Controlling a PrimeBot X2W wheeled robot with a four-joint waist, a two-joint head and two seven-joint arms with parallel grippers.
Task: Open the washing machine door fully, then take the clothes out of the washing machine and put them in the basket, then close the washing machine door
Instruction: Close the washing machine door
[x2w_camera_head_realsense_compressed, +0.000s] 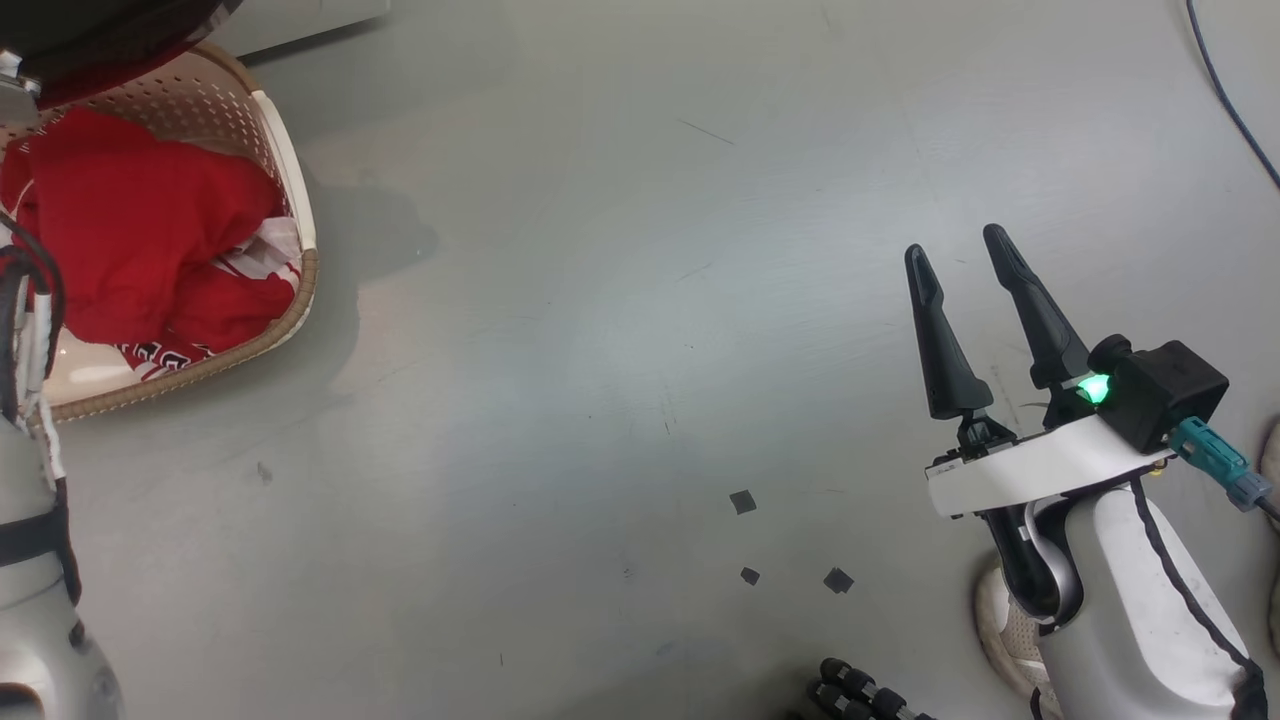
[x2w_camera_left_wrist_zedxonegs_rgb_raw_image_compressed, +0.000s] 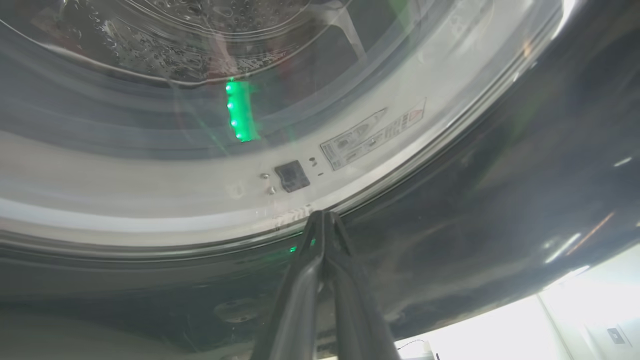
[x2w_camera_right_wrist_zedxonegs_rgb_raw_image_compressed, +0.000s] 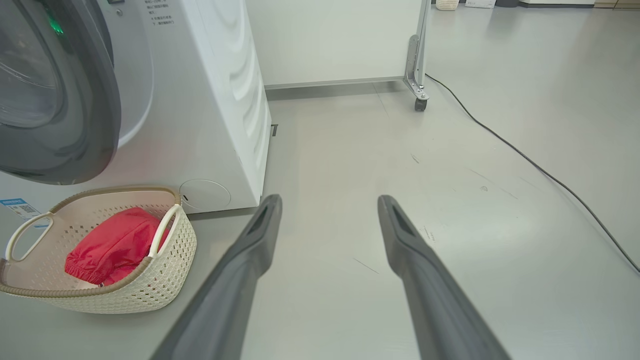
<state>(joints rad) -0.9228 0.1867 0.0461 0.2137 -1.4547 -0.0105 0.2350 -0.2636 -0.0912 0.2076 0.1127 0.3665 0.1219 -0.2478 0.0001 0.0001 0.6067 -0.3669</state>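
Observation:
The cream basket (x2w_camera_head_realsense_compressed: 295, 200) sits on the floor at the upper left, with the red clothes (x2w_camera_head_realsense_compressed: 140, 230) piled inside. From the right wrist, the basket (x2w_camera_right_wrist_zedxonegs_rgb_raw_image_compressed: 165, 280) and the clothes (x2w_camera_right_wrist_zedxonegs_rgb_raw_image_compressed: 115, 245) lie in front of the white washing machine (x2w_camera_right_wrist_zedxonegs_rgb_raw_image_compressed: 210, 100). The washing machine door (x2w_camera_right_wrist_zedxonegs_rgb_raw_image_compressed: 65, 100) hangs above the basket, angled away from the machine's front. My left gripper (x2w_camera_left_wrist_zedxonegs_rgb_raw_image_compressed: 322, 216) is shut, empty, with its tips at the seam between the door's black frame (x2w_camera_left_wrist_zedxonegs_rgb_raw_image_compressed: 500, 200) and its glass. My right gripper (x2w_camera_head_realsense_compressed: 962, 250) (x2w_camera_right_wrist_zedxonegs_rgb_raw_image_compressed: 330, 200) is open and empty over bare floor, well right of the basket.
A black cable (x2w_camera_right_wrist_zedxonegs_rgb_raw_image_compressed: 525, 155) runs across the floor at the right. A wheeled white panel (x2w_camera_right_wrist_zedxonegs_rgb_raw_image_compressed: 417, 75) stands behind the machine. A white shoe (x2w_camera_head_realsense_compressed: 1005, 620) rests beside my right forearm. Small dark tape squares (x2w_camera_head_realsense_compressed: 742, 502) mark the floor.

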